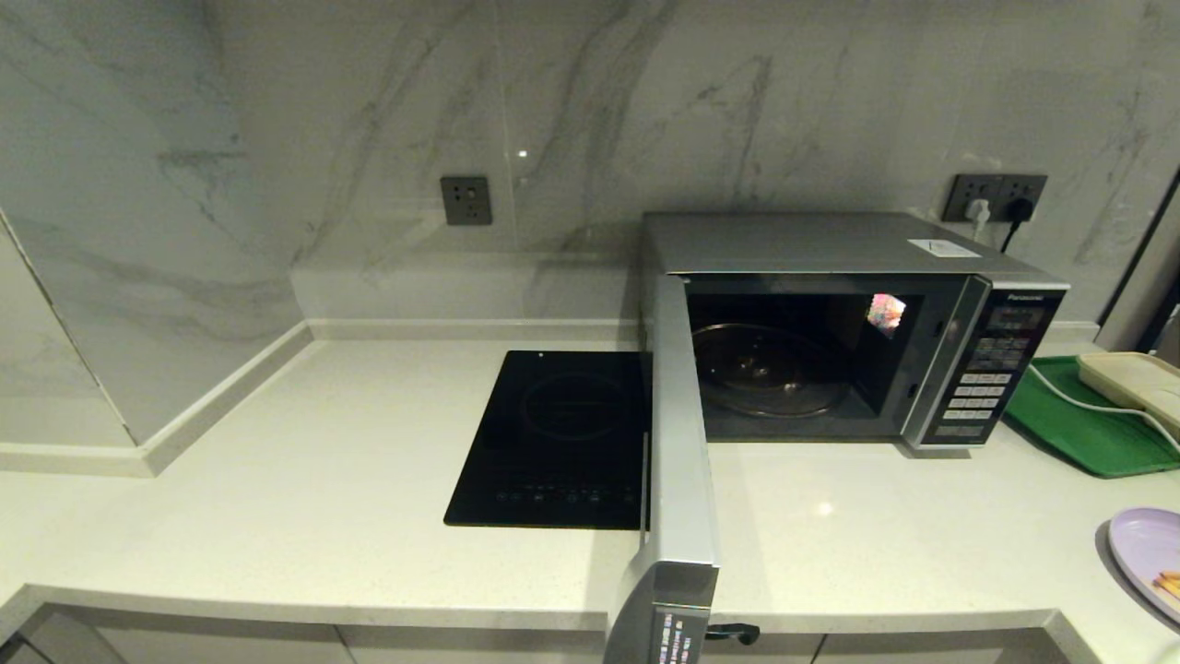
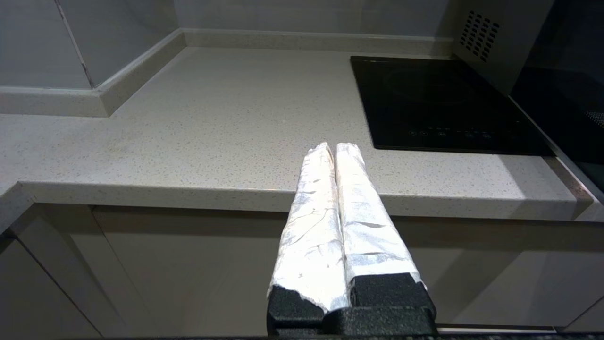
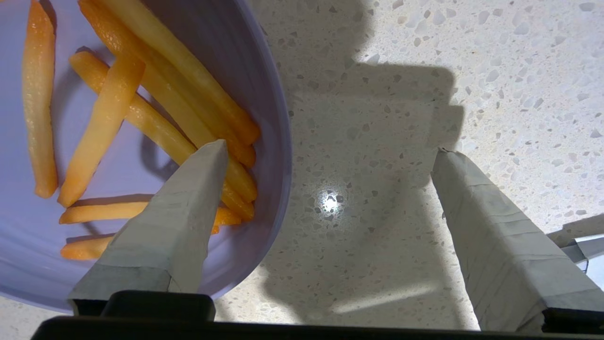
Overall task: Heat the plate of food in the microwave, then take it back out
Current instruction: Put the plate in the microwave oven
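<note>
One speckled countertop (image 1: 323,480) — marble-veined wall (image 1: 645,101), corner

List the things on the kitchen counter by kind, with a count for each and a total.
Microwave: 1
Induction cooktop: 1
Green tray: 1
Cream box: 1
Plate of fries: 1
Total: 5

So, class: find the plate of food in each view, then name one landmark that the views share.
Head view: plate of food at the lower right edge, on the counter.
Left wrist view: not in it.
Right wrist view: it fills the left side, rim between the right gripper's open jaws.
Shared landmark: the speckled counter.
</note>
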Motion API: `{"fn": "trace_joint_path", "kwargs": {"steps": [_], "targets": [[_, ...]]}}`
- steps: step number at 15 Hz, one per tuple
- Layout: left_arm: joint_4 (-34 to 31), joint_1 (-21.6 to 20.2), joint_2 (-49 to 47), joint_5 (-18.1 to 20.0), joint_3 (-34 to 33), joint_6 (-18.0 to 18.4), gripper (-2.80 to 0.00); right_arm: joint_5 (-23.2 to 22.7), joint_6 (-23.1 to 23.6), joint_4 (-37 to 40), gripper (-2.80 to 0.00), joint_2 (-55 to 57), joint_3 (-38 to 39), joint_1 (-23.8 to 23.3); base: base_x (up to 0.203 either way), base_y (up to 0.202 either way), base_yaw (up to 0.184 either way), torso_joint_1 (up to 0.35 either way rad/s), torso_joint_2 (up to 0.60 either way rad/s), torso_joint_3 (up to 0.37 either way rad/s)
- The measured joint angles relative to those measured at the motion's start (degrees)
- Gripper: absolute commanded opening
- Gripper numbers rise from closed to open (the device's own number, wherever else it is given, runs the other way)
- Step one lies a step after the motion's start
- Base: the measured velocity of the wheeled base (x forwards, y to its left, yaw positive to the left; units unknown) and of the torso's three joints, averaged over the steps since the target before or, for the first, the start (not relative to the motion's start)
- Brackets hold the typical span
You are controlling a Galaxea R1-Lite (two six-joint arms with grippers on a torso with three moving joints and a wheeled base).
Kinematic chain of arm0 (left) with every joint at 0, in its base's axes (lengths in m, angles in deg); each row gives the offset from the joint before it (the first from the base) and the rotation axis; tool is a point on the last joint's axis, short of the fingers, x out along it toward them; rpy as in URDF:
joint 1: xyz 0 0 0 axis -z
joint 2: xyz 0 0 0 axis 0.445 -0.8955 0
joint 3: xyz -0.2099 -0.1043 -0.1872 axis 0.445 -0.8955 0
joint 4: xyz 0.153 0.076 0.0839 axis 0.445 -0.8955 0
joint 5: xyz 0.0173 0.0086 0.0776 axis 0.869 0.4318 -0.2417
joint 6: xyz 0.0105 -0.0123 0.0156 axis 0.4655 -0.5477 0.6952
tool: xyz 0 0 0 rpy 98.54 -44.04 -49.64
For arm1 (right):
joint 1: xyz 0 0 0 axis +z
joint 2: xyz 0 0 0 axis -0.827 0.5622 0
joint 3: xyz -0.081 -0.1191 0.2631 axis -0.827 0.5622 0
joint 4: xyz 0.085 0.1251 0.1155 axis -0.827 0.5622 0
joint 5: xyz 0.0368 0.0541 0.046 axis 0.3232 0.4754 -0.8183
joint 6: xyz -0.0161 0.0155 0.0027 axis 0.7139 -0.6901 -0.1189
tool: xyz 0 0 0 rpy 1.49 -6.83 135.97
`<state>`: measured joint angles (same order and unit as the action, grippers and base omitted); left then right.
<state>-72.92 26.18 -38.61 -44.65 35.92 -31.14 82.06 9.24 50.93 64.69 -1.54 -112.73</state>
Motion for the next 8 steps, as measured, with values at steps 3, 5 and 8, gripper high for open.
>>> {"fn": "trace_joint_path", "kwargs": {"steps": [3, 5, 8], "targets": [[0.0, 0.0, 0.0, 0.0, 0.0, 0.0, -2.8, 0.0, 0.0, -0.1, 0.0, 0.6, 0.1, 0.0, 0.0, 0.0, 0.0, 0.0, 0.0, 0.0], [0.0, 0.0, 0.0, 0.0, 0.0, 0.0, -2.8, 0.0, -0.1, -0.1, 0.0, 0.9, 0.1, 0.0, 0.0, 0.0, 0.0, 0.0, 0.0, 0.0], [0.0, 0.0, 0.0, 0.0, 0.0, 0.0, -2.8, 0.0, 0.0, -0.9, 0.0, 1.1, 0.2, 0.0, 0.0, 0.0, 0.0, 0.0, 0.0, 0.0]]}}
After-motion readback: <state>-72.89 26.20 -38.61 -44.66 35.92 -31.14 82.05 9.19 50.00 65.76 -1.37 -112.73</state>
